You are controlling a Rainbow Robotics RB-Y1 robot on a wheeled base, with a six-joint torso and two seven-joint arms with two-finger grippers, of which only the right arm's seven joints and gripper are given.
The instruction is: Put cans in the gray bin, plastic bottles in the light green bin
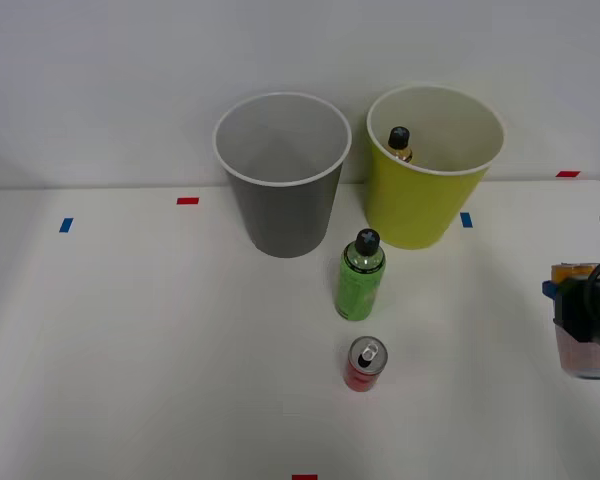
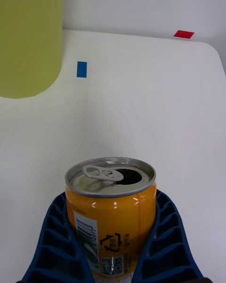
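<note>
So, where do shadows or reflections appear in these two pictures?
Front view: soft, even light; the green bottle and red can cast faint shadows. Right wrist view: small bright glints on the orange can held between the blue fingers; the table shows no glare.

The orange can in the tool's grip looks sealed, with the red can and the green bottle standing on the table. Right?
Not quite. The orange can held in the right tool is already opened: the right wrist view shows a dark hole by its pull tab. The red can and green bottle do stand on the table.
</note>
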